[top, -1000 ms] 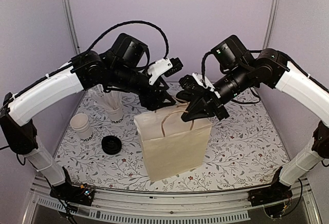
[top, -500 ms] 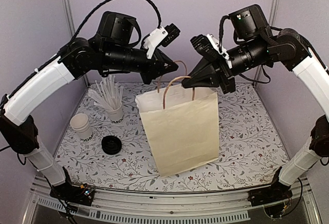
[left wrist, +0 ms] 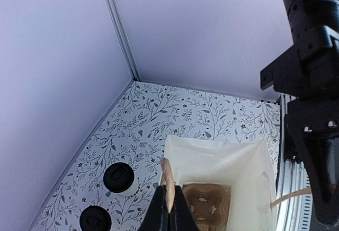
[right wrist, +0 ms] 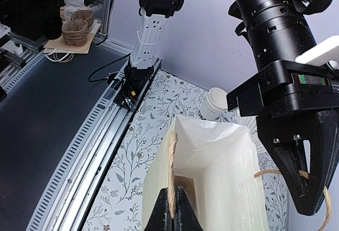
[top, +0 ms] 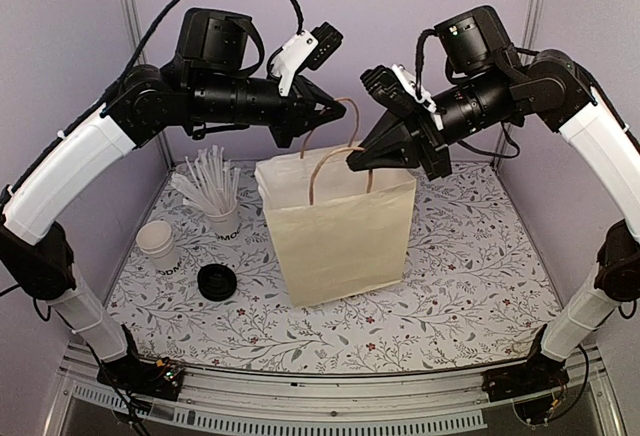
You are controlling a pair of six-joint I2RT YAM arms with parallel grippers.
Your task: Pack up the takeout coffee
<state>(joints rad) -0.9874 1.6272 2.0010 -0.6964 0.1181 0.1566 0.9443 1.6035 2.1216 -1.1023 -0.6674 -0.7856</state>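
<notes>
1. Nearest the arm bases, a black lid lies on the flowered surface. The lidless cups stand just behind it.
2. Mid-surface is a cream paper bag with its mouth open. A cardboard cup carrier sits in the bottom, and no cup shows in it.
3. The right end effector is pinching the bag's nearer rope handle. The left end effector is pinching the farther handle. Together they hold the mouth apart.
4. Behind the bag, toward the back wall, the takeout coffee stands on the surface, not yet packed. A second black-lidded cup is just beside it.
5. Risks: with both end effectors occupied, freeing one to fetch the coffee may let the mouth sag shut or the bag topple. Pulling the handles wider could tear the paper.
</notes>
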